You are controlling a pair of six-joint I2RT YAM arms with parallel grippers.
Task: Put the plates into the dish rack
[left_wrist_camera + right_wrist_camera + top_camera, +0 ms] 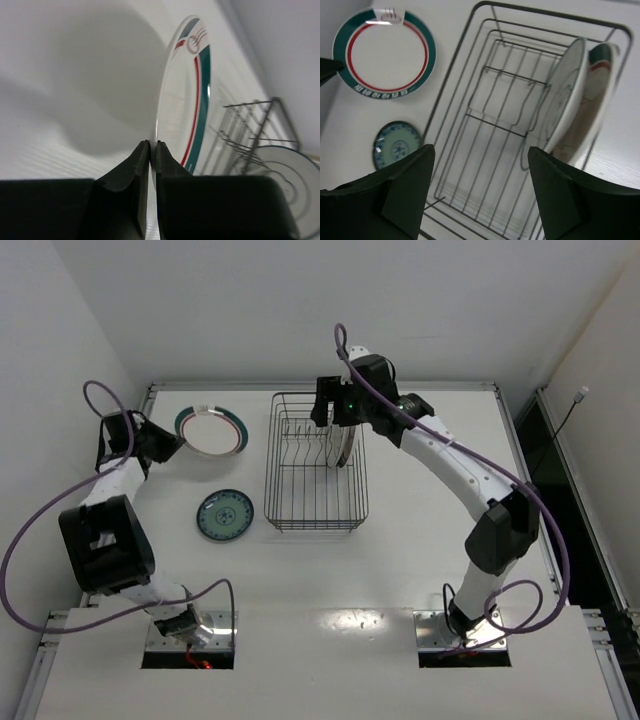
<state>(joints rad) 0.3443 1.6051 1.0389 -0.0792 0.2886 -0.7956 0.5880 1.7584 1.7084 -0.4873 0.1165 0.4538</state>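
White walls are enclosing a white table point(400, 570). The left claw point(152, 150) is pinching the rim of a green-red ringed plate point(200, 100) at the far left; the lettering on its rim is unreadable. The right claw point(480, 151) is hanging spread wide over the dish rack point(269, 470), which is holding a flower-outline plate point(565, 95) and a second ringed plate point(600, 85) upright. A teal plate point(225, 514) is lying beside the rack.

Overhead rear view plus close wrist views, dish rack point(312, 528) in all
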